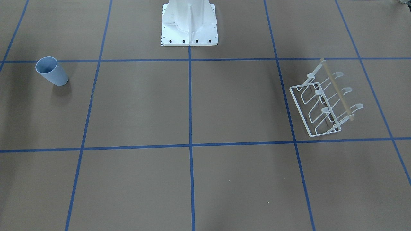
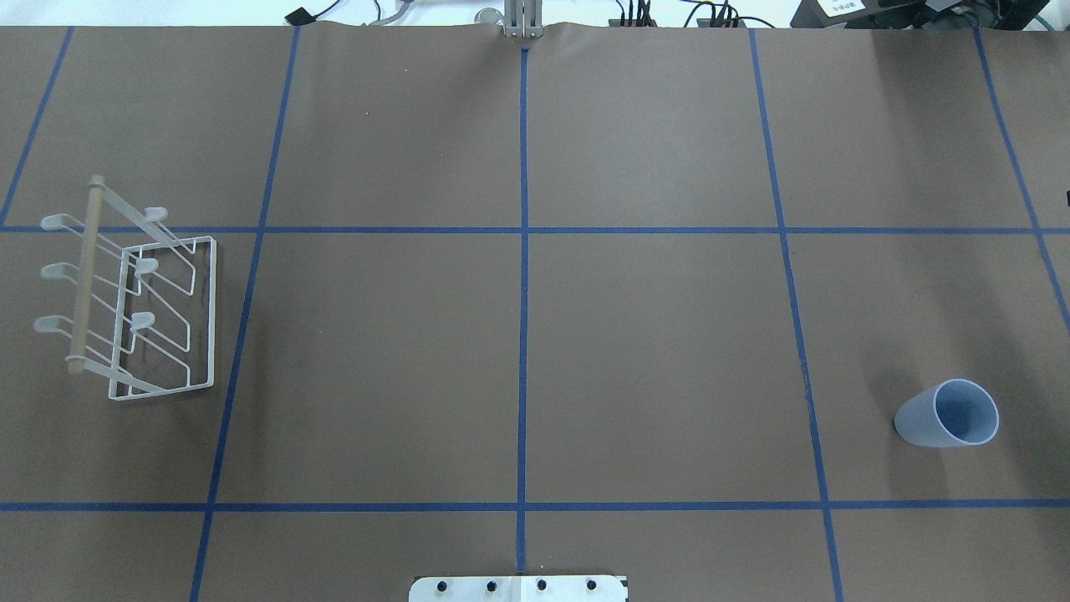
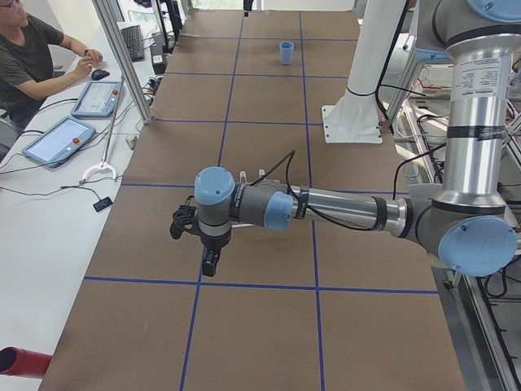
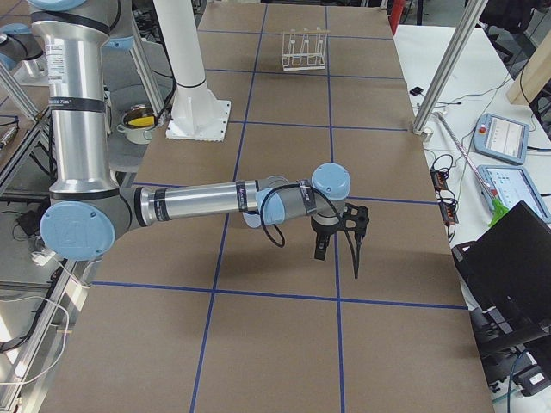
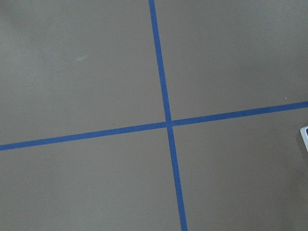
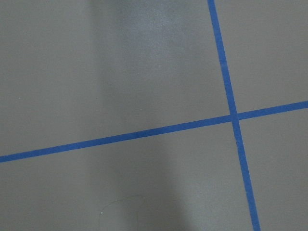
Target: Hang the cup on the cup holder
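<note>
the blue cup (image 2: 945, 415) stands mouth up on the robot's right, far from the white rack (image 2: 125, 309). it looks light, stiff and smooth, so pinch its sides gently. i cannot tell if the left pincer (image 3: 195, 248) or right pincer (image 4: 337, 252) is apart.

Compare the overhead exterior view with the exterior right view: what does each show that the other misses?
The overhead exterior view shows the cup, alone near the robot's right end of the table; no arm appears there. Only the exterior right view shows the right arm stretched across the table, its gripper pointing down above the surface; I cannot tell whether it is open. That view also shows a laptop beside the table. Both show the cup holder, with nothing on it, and the brown table.
</note>
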`<state>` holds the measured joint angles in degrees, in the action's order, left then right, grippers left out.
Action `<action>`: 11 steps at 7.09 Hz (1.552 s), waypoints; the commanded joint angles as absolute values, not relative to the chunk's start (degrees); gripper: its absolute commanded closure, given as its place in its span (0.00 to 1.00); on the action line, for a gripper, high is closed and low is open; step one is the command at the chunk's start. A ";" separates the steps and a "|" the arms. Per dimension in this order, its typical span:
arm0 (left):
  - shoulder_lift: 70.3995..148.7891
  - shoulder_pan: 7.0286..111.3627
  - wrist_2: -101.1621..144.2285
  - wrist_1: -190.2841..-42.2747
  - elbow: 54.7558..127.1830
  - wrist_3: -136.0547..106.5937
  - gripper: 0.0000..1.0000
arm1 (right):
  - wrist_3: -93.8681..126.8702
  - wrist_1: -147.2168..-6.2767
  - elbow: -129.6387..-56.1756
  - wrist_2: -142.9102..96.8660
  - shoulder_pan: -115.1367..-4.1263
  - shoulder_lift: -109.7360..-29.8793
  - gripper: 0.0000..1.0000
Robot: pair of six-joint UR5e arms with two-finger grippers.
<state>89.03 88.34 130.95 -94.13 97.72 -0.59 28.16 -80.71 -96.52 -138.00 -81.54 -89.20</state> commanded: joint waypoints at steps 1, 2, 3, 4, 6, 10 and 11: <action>88.77 88.42 131.05 -94.22 98.00 -0.44 0.02 | 28.30 -77.36 -96.24 -145.85 -81.30 -89.82 0.00; 88.86 88.33 130.87 -94.22 97.91 -0.53 0.02 | 28.82 -73.60 -96.59 -148.86 -79.21 -90.61 0.00; 88.77 88.33 130.87 -94.22 98.00 -0.70 0.02 | 31.00 -68.87 -97.29 -148.63 -76.84 -91.83 0.00; 88.77 88.33 130.87 -94.22 98.00 -0.79 0.02 | 36.25 -64.56 -100.86 -147.40 -73.42 -95.24 0.00; 88.77 88.33 130.87 -94.22 98.00 -0.97 0.02 | 39.55 -62.67 -109.04 -143.01 -68.14 -102.18 0.00; 88.42 88.33 130.96 -94.31 98.09 -1.14 0.02 | 40.17 -58.02 -111.96 -142.74 -63.55 -108.69 0.00; 88.24 88.33 130.96 -94.31 98.09 -1.14 0.02 | 40.17 -58.01 -112.06 -142.13 -61.89 -109.24 0.10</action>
<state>88.39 88.33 130.95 -94.30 98.07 -1.13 40.19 -58.78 -111.36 -142.86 -63.59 -107.45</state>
